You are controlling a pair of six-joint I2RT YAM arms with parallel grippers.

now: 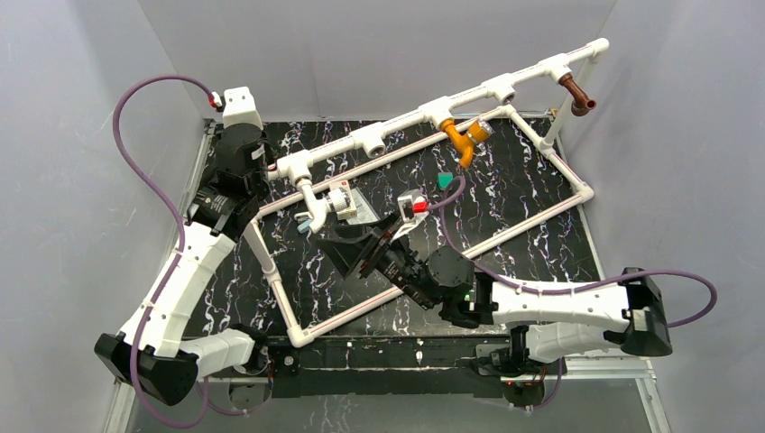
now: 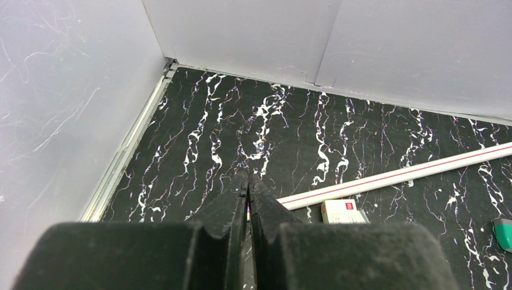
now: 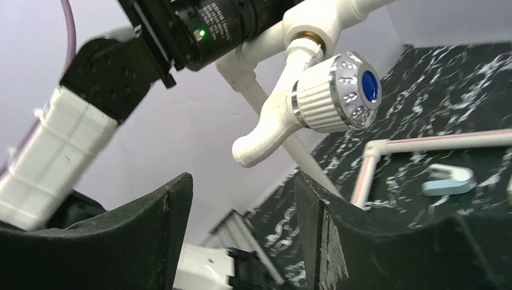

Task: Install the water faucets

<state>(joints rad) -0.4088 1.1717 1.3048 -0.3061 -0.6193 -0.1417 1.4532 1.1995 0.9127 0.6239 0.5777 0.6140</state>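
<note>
Black marbled tabletop (image 1: 541, 234) between grey walls. Right gripper (image 3: 241, 223) is spread wide, near but not touching the white plastic faucet (image 3: 284, 115) seated in the white pipe frame's (image 1: 406, 117) left fitting. Left gripper (image 2: 247, 184) is pressed together, empty. Orange faucet (image 1: 462, 140) and reddish-brown faucet (image 1: 577, 95) hang from fittings further right.

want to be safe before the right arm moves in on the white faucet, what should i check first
1. Right gripper open: ok, jaws wide apart and empty.
2. Right gripper lined up with the white faucet: ok, the faucet sits ahead of the gap and is not touched.
3. White faucet fully seated in the pipe frame: cannot tell, brass thread shows at the fitting.
4. Left gripper bracing the frame: not ok, it is shut and holds nothing.
5. Orange faucet and reddish-brown faucet on their fittings: ok, both look mounted.
</note>
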